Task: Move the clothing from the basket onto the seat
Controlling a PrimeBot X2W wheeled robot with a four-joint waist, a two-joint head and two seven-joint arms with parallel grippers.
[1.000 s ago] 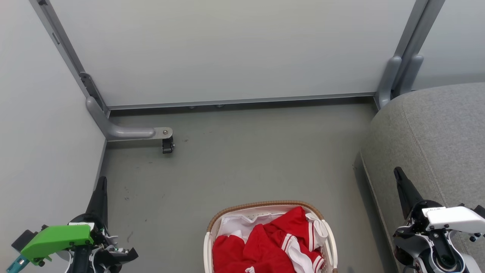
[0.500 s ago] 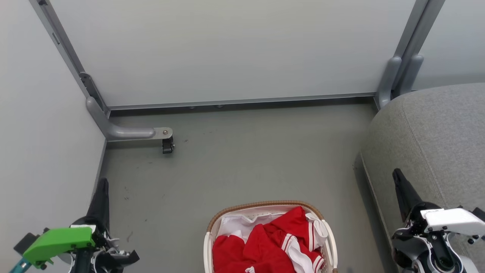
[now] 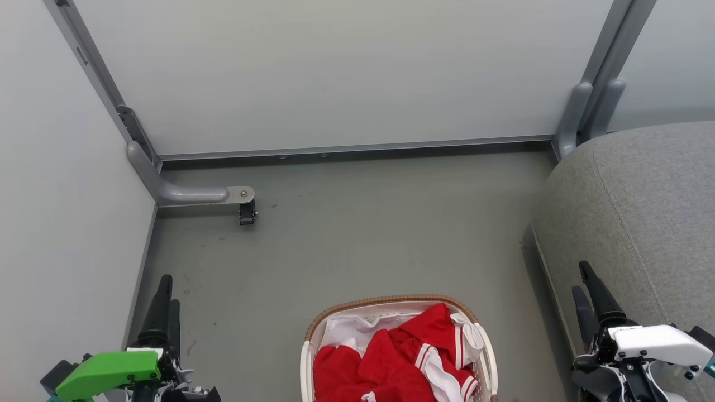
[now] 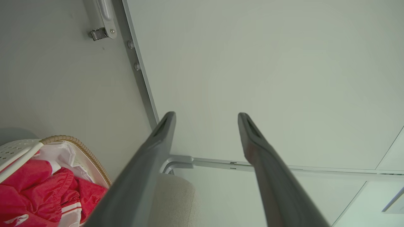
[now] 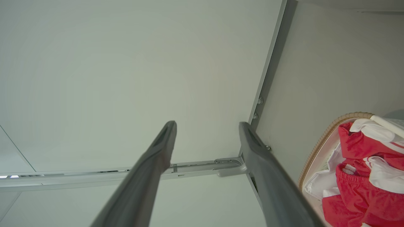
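Seat (image 3: 642,195): nothing red on the part in view. Basket (image 3: 385,301) on floor (image 3: 357,234) beside it. Clothing (image 3: 391,363) all heaped in basket; whole transfer left. Left claw (image 3: 170,289), right claw (image 3: 579,276): fingers apart, empty.

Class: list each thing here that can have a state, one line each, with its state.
left gripper, open, holding nothing
right gripper, open, holding nothing
basket, upright on the floor, loaded
clothing, crumpled inside the basket
seat, no clothing on the part shown
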